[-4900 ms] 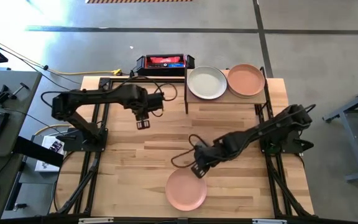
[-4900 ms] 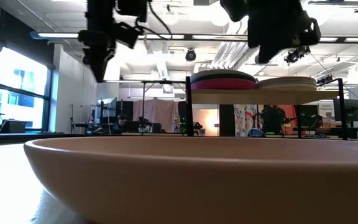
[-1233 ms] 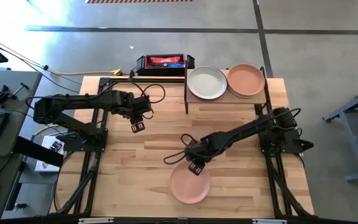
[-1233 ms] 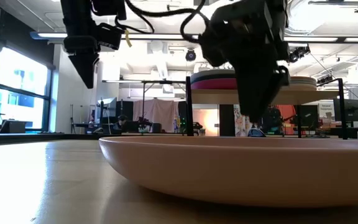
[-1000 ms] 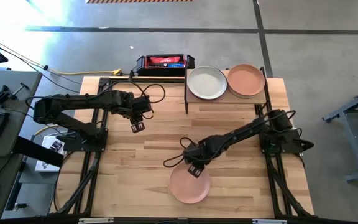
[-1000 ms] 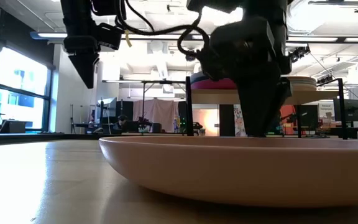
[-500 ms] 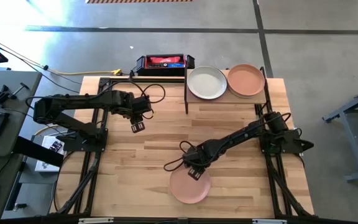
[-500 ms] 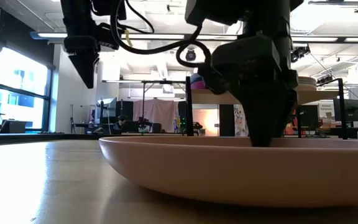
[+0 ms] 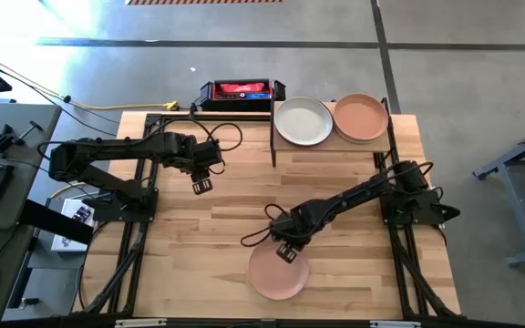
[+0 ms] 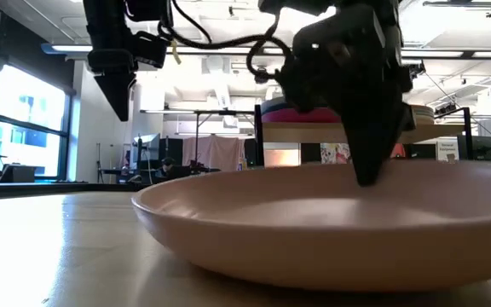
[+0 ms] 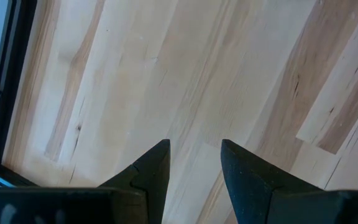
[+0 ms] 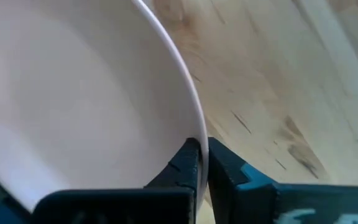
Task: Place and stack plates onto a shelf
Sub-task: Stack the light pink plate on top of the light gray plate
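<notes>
A pink plate (image 9: pixel 278 273) lies near the table's front edge and fills the low view (image 10: pixel 314 230). My right gripper (image 9: pixel 287 251) is shut on its far rim. The shelf (image 9: pixel 331 144) stands at the table's far edge and carries two stacks of plates, one topped by a light grey-green plate (image 9: pixel 303 120), the other by a peach plate (image 9: pixel 361 117). The low view shows a magenta plate (image 10: pixel 301 114) inside the left stack. My left gripper (image 9: pixel 200 186) hangs open over bare wood at the table's left, fingers apart in its wrist view (image 11: pixel 194 168). My right gripper pinches the plate's far rim (image 12: pixel 196 134) between its two fingers, one finger (image 12: pixel 182 163) inside the plate and the other outside. The fingers come from above, pointing steeply down (image 10: pixel 367 175). The plate tilts, its far side raised and its near underside (image 10: pixel 331 277) on the table.
A black and red box (image 9: pixel 241 91) sits beyond the table's far edge, left of the shelf. Bare tabletop (image 9: pixel 226 219) lies between the two arms and between the pink plate and the shelf. A cable (image 9: pixel 255 235) loops beside my right gripper.
My right gripper has come down onto the pink plate's far rim and shut on it. The plate's far side has tipped up, so its inside now shows in the low view, while its near underside has stayed on the table.
</notes>
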Controlling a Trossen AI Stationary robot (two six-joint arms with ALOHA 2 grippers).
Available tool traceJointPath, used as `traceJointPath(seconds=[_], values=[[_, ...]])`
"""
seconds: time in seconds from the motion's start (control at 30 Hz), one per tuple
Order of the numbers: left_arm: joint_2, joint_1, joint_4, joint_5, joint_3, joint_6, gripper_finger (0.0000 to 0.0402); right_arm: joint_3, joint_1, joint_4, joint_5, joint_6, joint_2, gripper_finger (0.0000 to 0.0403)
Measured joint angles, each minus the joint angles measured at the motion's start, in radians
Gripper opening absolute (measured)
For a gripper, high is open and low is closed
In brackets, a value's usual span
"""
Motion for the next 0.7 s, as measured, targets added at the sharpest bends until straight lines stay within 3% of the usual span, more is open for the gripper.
traceJointPath(seconds=[0.33,0.7], values=[[0.000,0.000,0.034,0.009,0.000,-0.017,0.0131,0.000,-0.068,-0.073,0.014,-0.019,-0.150,0.0000],[0.000,0.000,0.053,0.048,0.000,-0.027,0.0131,0.000,-0.244,-0.231,0.142,-0.051,-0.421,0.0000]])
